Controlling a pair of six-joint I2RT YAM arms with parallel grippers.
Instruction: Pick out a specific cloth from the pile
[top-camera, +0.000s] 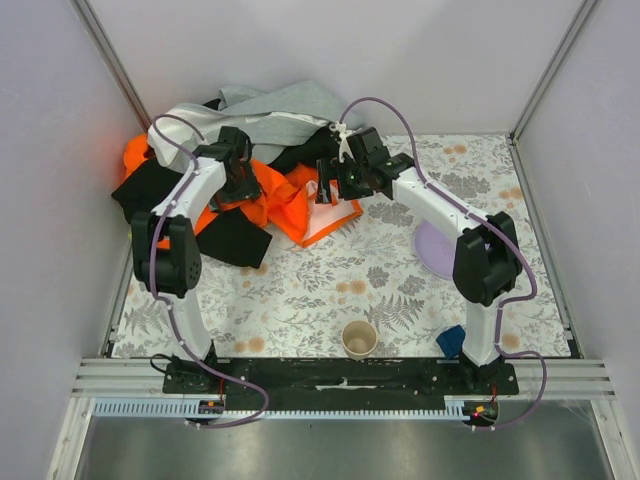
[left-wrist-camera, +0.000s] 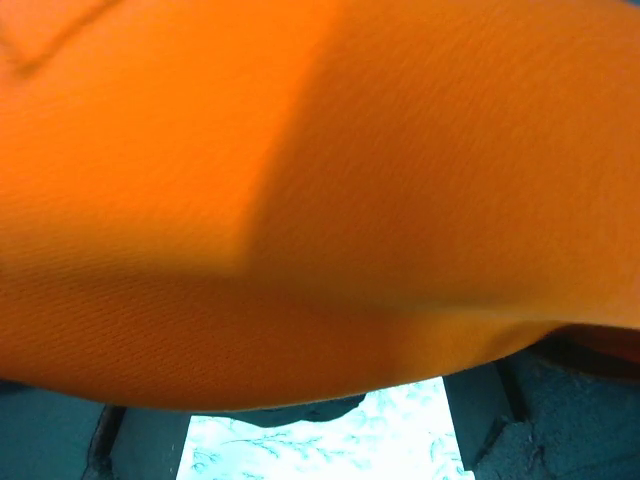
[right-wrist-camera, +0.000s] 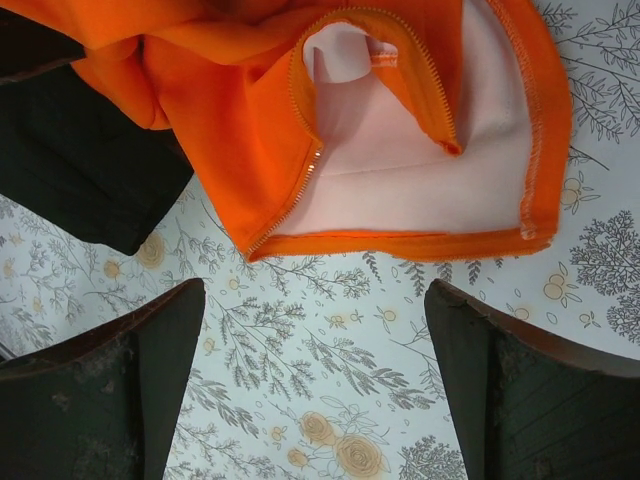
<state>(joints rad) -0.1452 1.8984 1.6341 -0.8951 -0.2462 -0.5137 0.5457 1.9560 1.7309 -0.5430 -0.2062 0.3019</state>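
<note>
Left claw (top-camera: 240, 185) and right claw (top-camera: 328, 192), both spread wide, flank the orange garment (top-camera: 287, 203) atop the pile (top-camera: 275, 108), the yellow-green cloth nowhere visible.

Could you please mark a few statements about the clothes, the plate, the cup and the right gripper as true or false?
1. The right gripper is open, with nothing between its fingers. True.
2. The paper cup lies on its side. False: it stands upright on the tablecloth, near the arm bases.
3. The orange garment has a zipper and a pale lining. True.
4. The purple plate sits on the pile. False: it lies on the tablecloth to the right of the pile, apart from it, partly behind the right arm.
5. A yellow-green cloth lies in plain view on top. False: orange, black and grey garments show; no yellow-green one does.
</note>
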